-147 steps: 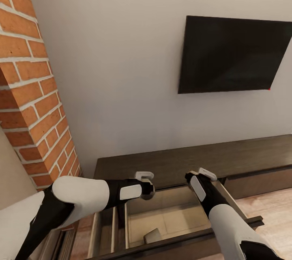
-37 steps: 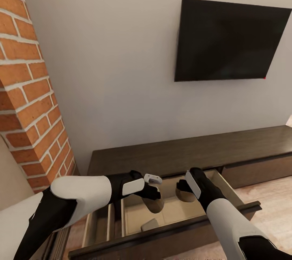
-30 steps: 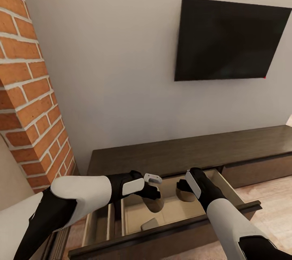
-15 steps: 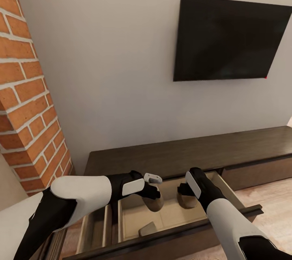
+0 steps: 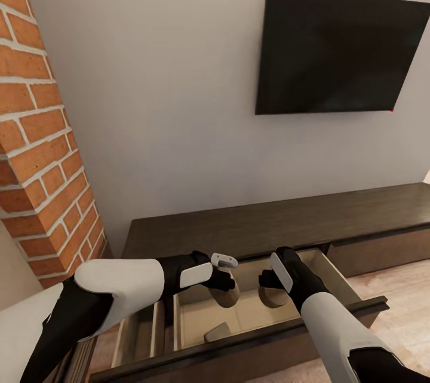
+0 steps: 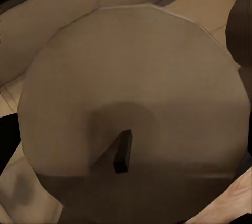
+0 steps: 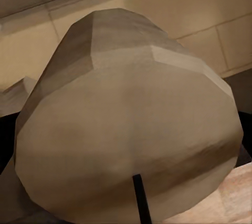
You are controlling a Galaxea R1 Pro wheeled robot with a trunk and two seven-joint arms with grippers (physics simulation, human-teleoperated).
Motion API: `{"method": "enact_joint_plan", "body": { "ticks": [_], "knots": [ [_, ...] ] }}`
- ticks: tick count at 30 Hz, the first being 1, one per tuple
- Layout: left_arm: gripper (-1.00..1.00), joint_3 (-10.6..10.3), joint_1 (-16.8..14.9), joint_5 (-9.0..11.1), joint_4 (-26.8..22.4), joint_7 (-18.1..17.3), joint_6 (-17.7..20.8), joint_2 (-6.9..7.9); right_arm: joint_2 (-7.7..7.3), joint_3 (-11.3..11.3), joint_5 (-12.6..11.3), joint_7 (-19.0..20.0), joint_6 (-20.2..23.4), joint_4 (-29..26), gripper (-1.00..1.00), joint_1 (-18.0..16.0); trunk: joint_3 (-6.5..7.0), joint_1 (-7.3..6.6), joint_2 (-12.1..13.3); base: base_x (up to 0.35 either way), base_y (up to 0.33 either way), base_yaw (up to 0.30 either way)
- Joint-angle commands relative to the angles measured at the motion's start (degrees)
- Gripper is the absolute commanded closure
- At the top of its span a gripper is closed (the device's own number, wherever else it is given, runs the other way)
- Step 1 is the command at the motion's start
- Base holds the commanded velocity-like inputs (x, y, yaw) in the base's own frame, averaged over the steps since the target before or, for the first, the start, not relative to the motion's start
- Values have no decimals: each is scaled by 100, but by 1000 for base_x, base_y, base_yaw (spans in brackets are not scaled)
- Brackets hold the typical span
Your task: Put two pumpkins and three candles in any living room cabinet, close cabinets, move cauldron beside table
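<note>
Both arms have sunk from the drawer's back edge, where they hovered about five seconds ago, down into the open drawer [image 5: 251, 311] of the cabinet [image 5: 280, 224], and the head camera has swung meanwhile, so the wall-mounted TV [image 5: 340, 51] now sits higher in the head view. Over the last half second the arms have barely shifted.

Left gripper [image 5: 226, 287] reaches in from the left, forearm nearly level, wrist bent down over a candle [image 5: 229, 298] standing in the drawer's tan interior. Right gripper [image 5: 269, 286] comes from the lower right, forearm angled up and inward, over a second candle [image 5: 273, 297] just beside the first. The left wrist view looks straight onto that candle's pale flat top [image 6: 131, 103] with its short dark wick; the right wrist view shows the other candle [image 7: 126, 135] tilted toward the lens, wick at the near edge.

Each set of jaws sits right at its candle, but whether they clamp it or stand apart cannot be told from these views. A third pale object [image 5: 218, 331] lies near the drawer's front wall, too hidden to identify. Brick fireplace [image 5: 42, 132] rises at the left.
</note>
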Motion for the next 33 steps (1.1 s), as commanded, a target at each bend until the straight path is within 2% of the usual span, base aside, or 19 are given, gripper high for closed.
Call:
{"method": "enact_joint_plan", "body": {
  "ticks": [1, 12, 16, 26, 33],
  "knots": [
    [100, -27, -10, 48, -11, 24, -6, -1, 0, 25, -59, -56, 1, -5, 100, -3, -6, -1, -3, 0, 0, 0],
    [100, -27, -9, 51, -49, 146, 59, -1, 9, 21, -57, -54, -140, -6, 100, -3, -6, -1, -3, 142, -61, 0],
    [100, -28, -7, 51, -104, 172, 55, -1, 2, 31, -68, -52, -282, -5, 100, -3, -6, -1, -3, 23, -12, 0],
    [100, -31, -9, 51, -274, 185, 63, -1, -15, 25, -78, -52, -276, -5, 100, -3, -6, -1, -3, 1, -1, 0],
    [100, -35, -11, 51, -278, 184, 89, -1, -14, 25, -79, -58, -260, -5, 100, -3, -132, 153, -284, 0, 0, 0]
  ]
}}
